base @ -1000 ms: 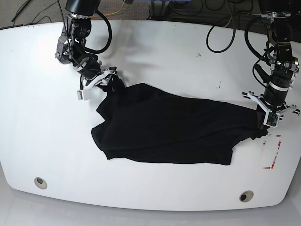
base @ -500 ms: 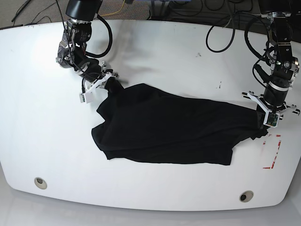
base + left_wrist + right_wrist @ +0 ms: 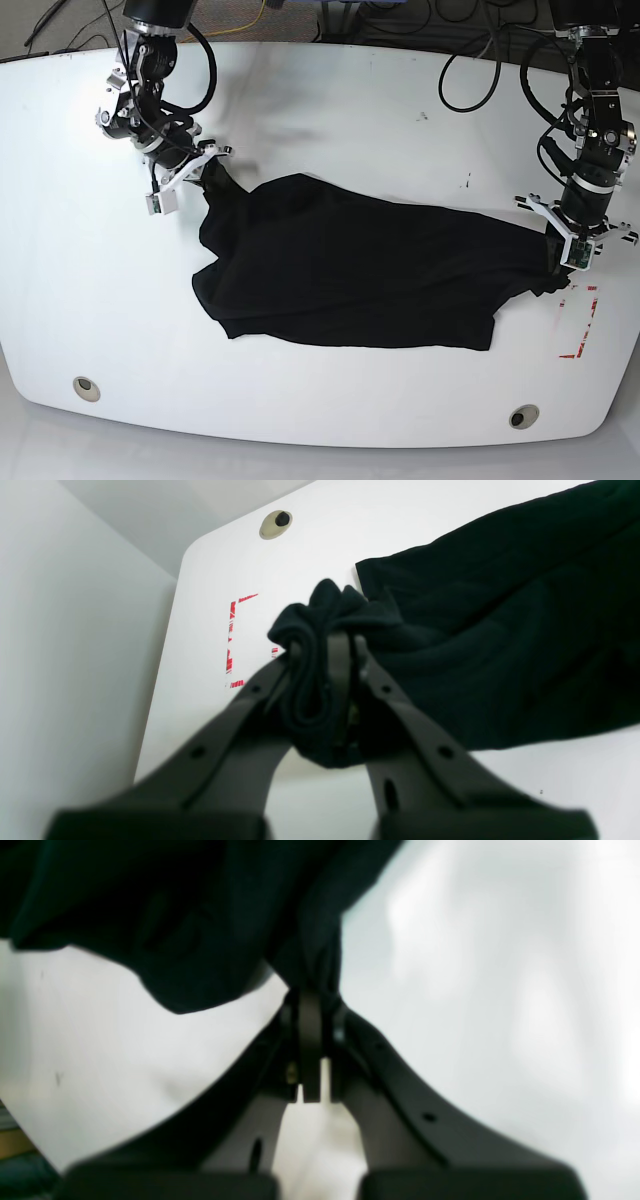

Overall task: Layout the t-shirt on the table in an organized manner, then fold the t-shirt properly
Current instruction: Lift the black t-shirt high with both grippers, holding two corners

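The black t-shirt lies crumpled across the middle of the white table. My right gripper is at the shirt's far left corner, and the right wrist view shows it shut on a pinch of fabric that stretches away from it. On the base view's right, my left gripper holds the shirt's right end. In the left wrist view it is shut on a thick bunched wad of the cloth.
A red rectangular outline mark sits just in front of the left gripper, near the table's right edge. Two round holes lie along the front edge. Black cables trail over the back of the table.
My right gripper has shut on the shirt's far left corner and begun to draw it left. The left arm has not moved.
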Available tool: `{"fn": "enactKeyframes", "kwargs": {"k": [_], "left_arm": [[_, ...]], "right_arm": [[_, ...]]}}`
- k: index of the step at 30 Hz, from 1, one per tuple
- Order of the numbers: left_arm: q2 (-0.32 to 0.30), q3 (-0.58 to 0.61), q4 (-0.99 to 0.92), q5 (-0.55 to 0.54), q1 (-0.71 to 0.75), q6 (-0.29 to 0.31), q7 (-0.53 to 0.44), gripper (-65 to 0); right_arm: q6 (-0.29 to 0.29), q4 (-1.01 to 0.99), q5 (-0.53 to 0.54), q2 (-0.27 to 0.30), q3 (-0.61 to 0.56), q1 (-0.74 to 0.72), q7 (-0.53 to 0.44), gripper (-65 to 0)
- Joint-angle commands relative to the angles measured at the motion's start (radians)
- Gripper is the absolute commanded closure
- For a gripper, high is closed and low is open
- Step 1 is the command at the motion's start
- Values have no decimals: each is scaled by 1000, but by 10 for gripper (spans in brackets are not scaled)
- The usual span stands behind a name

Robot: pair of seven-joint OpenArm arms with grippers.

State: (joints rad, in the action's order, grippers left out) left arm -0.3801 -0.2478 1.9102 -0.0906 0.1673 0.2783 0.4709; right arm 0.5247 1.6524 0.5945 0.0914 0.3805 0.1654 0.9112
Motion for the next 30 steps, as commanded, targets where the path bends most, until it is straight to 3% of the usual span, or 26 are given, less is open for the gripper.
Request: {"fn": "enactKeyframes", "kwargs": {"k": [1, 10, 16, 22, 30], "left_arm": [[-15, -9, 16, -2, -15, -9, -31, 0], [-15, -9, 16, -2, -62, -9, -31, 0], [-15, -8, 16, -2, -101, -9, -31, 0], [-15, -8, 16, -2, -156, -9, -31, 0], [-21, -8, 16, -2, -271, -9, -31, 0]], "right_arm": [[-7, 87, 20, 5, 2, 15, 30, 0], [-36, 312, 32, -5, 19, 102, 73, 0], [-47, 352, 161, 8, 25, 113, 102, 0], [-122, 352, 229, 67, 54, 95, 96, 0], [-137, 348, 235, 155, 119, -33, 96, 0]]}}
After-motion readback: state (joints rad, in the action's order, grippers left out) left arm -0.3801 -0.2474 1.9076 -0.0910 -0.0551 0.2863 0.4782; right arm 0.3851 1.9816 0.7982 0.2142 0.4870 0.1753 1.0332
